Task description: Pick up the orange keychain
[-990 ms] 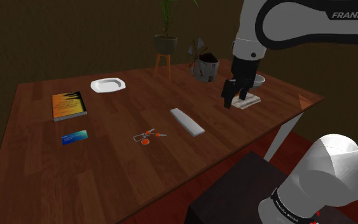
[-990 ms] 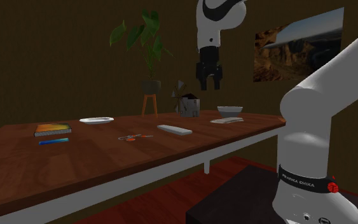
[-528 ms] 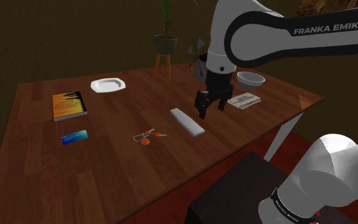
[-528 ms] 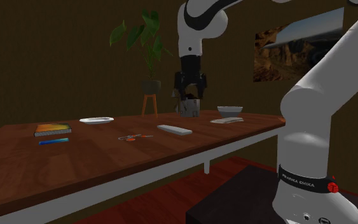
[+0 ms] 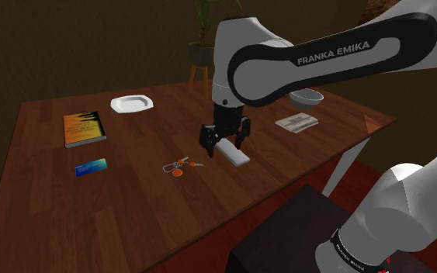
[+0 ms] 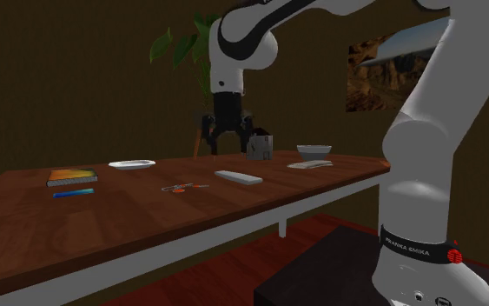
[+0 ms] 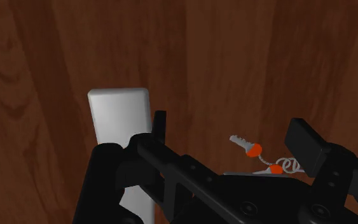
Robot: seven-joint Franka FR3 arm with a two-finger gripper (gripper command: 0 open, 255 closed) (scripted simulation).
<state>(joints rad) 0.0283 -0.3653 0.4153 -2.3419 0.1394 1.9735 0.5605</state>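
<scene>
The dark box stand (image 5: 302,233) sits nearest in the shoulder view, at its lower right, and the white arm (image 5: 317,58) arches from it up and over to that view's left. On the wooden table (image 5: 131,209), toward the shoulder view's left, a blue card (image 5: 91,167) lies flat. The orange keychain (image 5: 179,165) lies flat near the middle of the table, its orange tags and a small silver key spread on the wood, between the blue card and a flat white bar (image 5: 232,151). It touches neither.

The claw (image 5: 224,139) hangs above the table over the near end of the white bar, just beside the keychain, pointing downward. Its two black fingers (image 7: 160,124) stand well apart, open, with nothing between them but bare wood. In the wrist view the keychain (image 7: 260,156) shows between the two fingers below, and the white bar (image 7: 119,118) lies outside one finger. In the second exterior view the claw (image 6: 227,146) is clearly off the table.

Farther back lie an orange-covered book (image 5: 83,128) and a sheet of papers (image 5: 297,122), then a white plate (image 5: 132,103) and a bowl (image 5: 308,97). A potted plant (image 5: 203,46) stands on the table near its far edge.
</scene>
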